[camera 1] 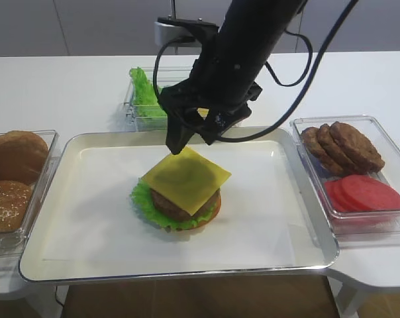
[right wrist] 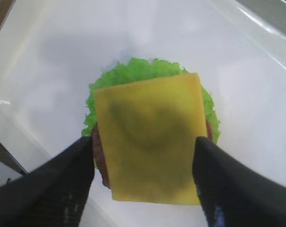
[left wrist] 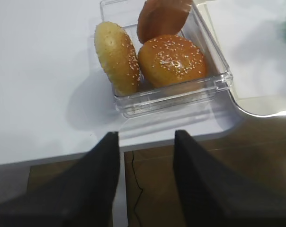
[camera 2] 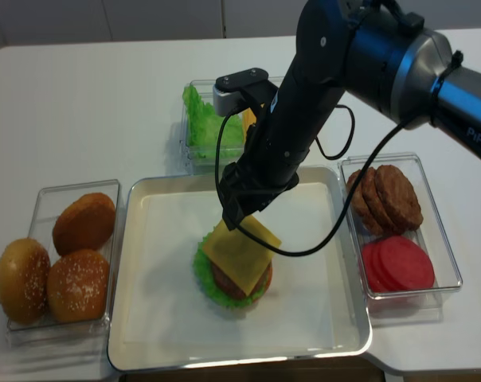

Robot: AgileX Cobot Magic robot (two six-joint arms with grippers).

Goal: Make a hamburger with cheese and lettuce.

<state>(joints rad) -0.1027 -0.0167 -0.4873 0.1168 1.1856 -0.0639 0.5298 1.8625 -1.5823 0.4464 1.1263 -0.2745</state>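
Right pincer [right wrist: 143, 184] stands spread wide just above the far edge of the cheese [right wrist: 152, 137], fingers either side and pinching nothing. That yellow slice lies flat on the patty, skewed, with the lettuce [right wrist: 147, 66] frilling out beneath; the hamburger [camera 1: 180, 202] sits mid-tray [camera 1: 87, 252] on the bench. Left pincer [left wrist: 145, 184] hangs over the bench's near edge by the bun box [left wrist: 214, 85], seemingly parted and empty, though the view is partial. Cheese and lettuce look placed; a top bun [left wrist: 172, 59] probably remains.
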